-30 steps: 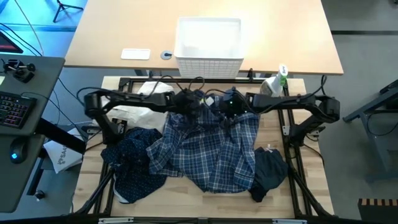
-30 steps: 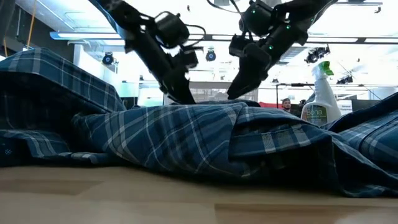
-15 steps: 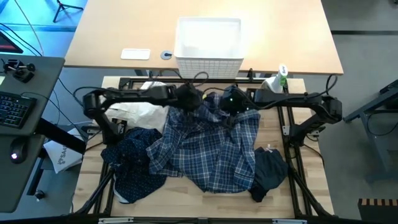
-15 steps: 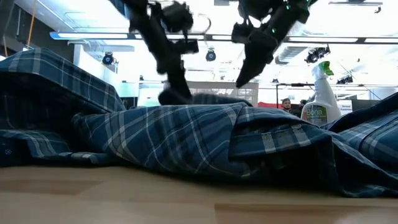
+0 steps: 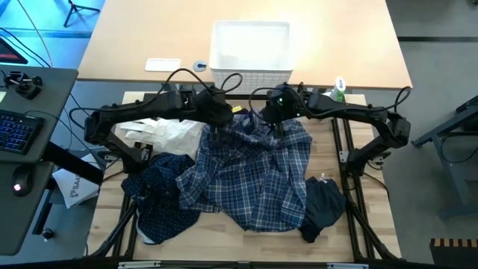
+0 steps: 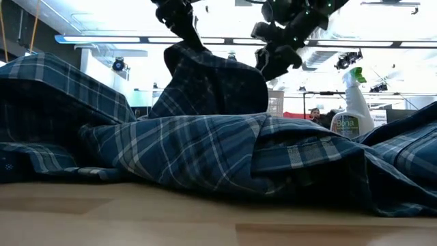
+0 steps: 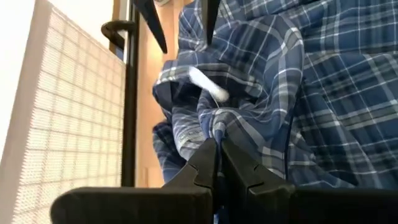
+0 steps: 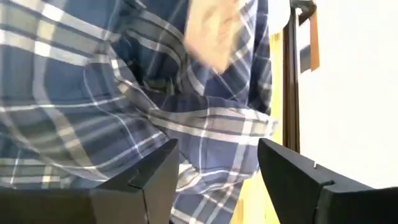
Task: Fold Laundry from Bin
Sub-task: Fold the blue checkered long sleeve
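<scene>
A wooden desk viewed from above held three heaped garments. A blue-and-white plaid shirt sprawled across the middle. A navy dotted shirt lay bunched on its left side, touching it. A plain dark navy piece sat crumpled on its right. The white lattice bin stood on the lighter surface beyond the desk's far edge, apart from the clothes. A cream-white cloth bag lay under the left arm, and a spray bottle stood near the far right corner.

The left gripper was clenched on a fold of the plaid shirt at its far edge, near the bin; from table height the cloth rose there in a peak. The right gripper hovered just beside it over the same edge, fingers apart, with plaid cloth between them but not yet pinched.

The left grip appeared to hold a bunched fold rather than a single layer, so a lift might have dragged the whole shirt up twisted. If the right gripper closed on a different layer, the two could have pulled against each other. The dotted shirt, touching the plaid one, might also have been tugged along.
</scene>
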